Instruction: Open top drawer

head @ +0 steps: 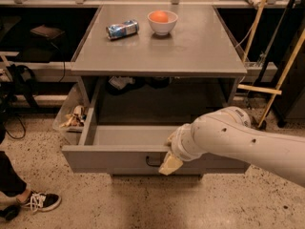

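The top drawer [114, 159] is a wide grey drawer with a flat front, pulled far out from under the grey table top [190, 46]. Its inside has dark and white items at the back. A small black loop handle [153, 163] shows at the middle of the front. My gripper [169, 162] is at the end of the white arm [238, 140], which comes in from the right. It sits at the drawer front, right beside the handle, with a cream-coloured fingertip [170, 164] pointing down over the front.
A blue crushed can [122, 29] and a white bowl with an orange fruit [162, 21] stand on the table top. A clear bin of scraps [72, 118] is at the left of the table. A person's shoe [40, 202] is at the lower left. Wooden poles [286, 70] lean at the right.
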